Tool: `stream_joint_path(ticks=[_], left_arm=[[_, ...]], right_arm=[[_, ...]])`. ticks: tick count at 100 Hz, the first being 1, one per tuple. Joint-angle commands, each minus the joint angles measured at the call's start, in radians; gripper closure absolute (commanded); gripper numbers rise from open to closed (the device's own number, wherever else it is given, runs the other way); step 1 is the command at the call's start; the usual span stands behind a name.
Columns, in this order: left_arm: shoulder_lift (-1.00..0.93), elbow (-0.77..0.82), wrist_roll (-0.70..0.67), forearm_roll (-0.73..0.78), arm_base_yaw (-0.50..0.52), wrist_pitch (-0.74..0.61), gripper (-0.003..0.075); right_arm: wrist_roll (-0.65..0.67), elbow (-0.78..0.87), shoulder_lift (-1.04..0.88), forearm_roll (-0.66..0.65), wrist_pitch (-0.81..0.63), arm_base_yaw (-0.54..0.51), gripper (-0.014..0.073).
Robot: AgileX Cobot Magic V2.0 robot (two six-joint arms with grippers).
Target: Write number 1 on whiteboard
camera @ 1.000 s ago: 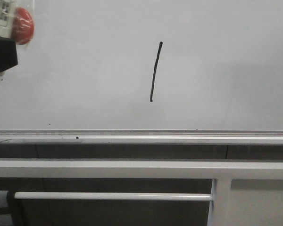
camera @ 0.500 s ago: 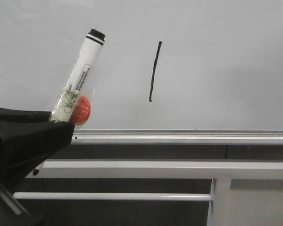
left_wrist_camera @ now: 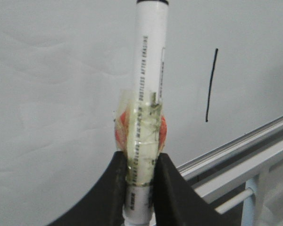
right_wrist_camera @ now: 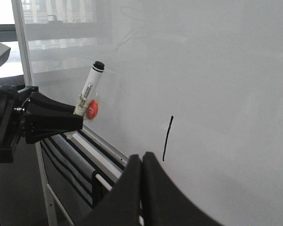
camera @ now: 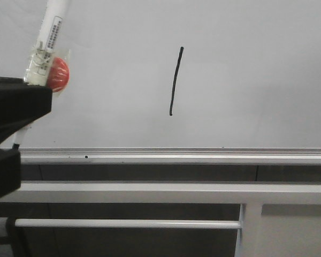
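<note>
Gripping marker (left_wrist_camera: 148,94) | left claw (left_wrist_camera: 140,176) | print unreadable | number 1 (camera: 175,80) on whiteboard (camera: 257,64)

Number 1 (camera: 175,81) on whiteboard (camera: 257,64) — thin black slanted stroke, mid-board. Left gripper (camera: 13,115) at left edge, clamping white marker (camera: 49,37) with red blob (camera: 58,74) taped on — clear of stroke.

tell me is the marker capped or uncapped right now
Uncapped, it seems: the marker in the left claw has a dark exposed tip visible below the fingers in the front view, clear of the whiteboard.
</note>
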Motion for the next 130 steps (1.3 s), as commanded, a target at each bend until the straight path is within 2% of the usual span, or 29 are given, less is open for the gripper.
stream_joint_path(ticks=[1, 26, 79, 130], left_arm=[[-0.033, -0.026, -0.008, 0.023, 0.025, -0.247, 0.0741], [-0.051, -0.041, -0.026, 0.027, 0.093, -0.247, 0.0741], [-0.021, -0.035, -0.138, 0.053, 0.095, -0.247, 0.0741], [-0.010, -0.040, -0.113, 0.082, 0.103, -0.247, 0.0741]], right_arm=[[-0.010, -0.028, 0.008, 0.003, 0.014, -0.005, 0.0657], [-0.010, -0.028, 0.008, 0.003, 0.020, -0.005, 0.0657], [-0.010, -0.028, 0.008, 0.003, 0.023, -0.005, 0.0657], [-0.010, -0.028, 0.008, 0.010, 0.032, -0.005, 0.0657]])
